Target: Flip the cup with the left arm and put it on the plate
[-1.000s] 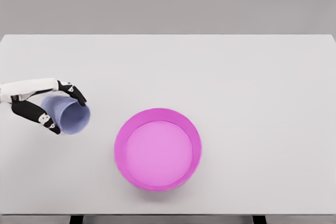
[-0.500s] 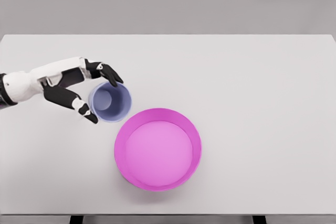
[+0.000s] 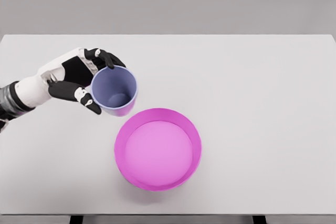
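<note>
A lavender cup (image 3: 114, 91) is held above the table, mouth facing up toward the camera so its inside bottom shows. My left hand (image 3: 92, 81) is shut on the cup from its left side, with black fingers (image 3: 107, 58) curled over the far rim and the thumb (image 3: 89, 103) under the near rim. The magenta plate (image 3: 158, 148) with a raised rim lies on the table just below and to the right of the cup. The cup's lower edge nearly overlaps the plate's far-left rim. The right arm is out of sight.
The white table (image 3: 252, 87) spreads across the whole view, its front edge near the bottom of the picture. A grey wall stands behind the table's far edge.
My left hand has carried the cup up and to the right, from the table's left side to beside the plate. The cup has turned from lying sideways to mouth up.
</note>
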Tool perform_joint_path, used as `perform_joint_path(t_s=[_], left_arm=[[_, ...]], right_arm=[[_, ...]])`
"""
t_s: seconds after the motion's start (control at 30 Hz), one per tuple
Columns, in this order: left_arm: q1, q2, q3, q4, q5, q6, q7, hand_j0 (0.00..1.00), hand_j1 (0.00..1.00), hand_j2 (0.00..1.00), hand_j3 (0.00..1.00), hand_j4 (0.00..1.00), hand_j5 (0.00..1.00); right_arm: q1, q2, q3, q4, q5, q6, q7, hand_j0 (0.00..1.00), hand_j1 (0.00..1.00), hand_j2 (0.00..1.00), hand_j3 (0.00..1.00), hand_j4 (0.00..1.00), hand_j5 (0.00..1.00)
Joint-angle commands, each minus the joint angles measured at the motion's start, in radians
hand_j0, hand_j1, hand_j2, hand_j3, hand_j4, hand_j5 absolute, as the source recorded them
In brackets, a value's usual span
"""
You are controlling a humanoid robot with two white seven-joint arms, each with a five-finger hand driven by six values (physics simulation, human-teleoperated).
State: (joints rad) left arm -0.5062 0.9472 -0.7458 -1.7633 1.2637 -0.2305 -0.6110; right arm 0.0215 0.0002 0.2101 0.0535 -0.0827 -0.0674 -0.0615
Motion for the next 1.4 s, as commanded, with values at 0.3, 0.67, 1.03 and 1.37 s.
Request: perform_joint_path(t_s=[0.3,0.67,1.03,1.37], left_arm=[[-0.002,-0.054,-0.066,-0.002,0.138,0.010,0.000,0.52,0.52,0.52,0.52,0.52,0.52],[0.000,-0.108,-0.173,-0.001,0.137,0.031,0.000,0.52,0.52,0.52,0.52,0.52,0.52],[0.032,-0.156,-0.201,0.004,0.072,0.076,0.000,0.53,0.53,0.53,0.53,0.53,0.53],[0.008,-0.180,-0.187,0.090,0.033,0.131,0.000,0.53,0.53,0.53,0.53,0.53,0.53]], right_arm=[[0.000,0.000,0.000,0.000,0.000,0.000,0.000,1.00,1.00,1.00,1.00,1.00,1.00],[0.000,0.000,0.000,0.000,0.000,0.000,0.000,1.00,1.00,1.00,1.00,1.00,1.00],[0.000,0.000,0.000,0.000,0.000,0.000,0.000,1.00,1.00,1.00,1.00,1.00,1.00],[0.000,0.000,0.000,0.000,0.000,0.000,0.000,1.00,1.00,1.00,1.00,1.00,1.00]])
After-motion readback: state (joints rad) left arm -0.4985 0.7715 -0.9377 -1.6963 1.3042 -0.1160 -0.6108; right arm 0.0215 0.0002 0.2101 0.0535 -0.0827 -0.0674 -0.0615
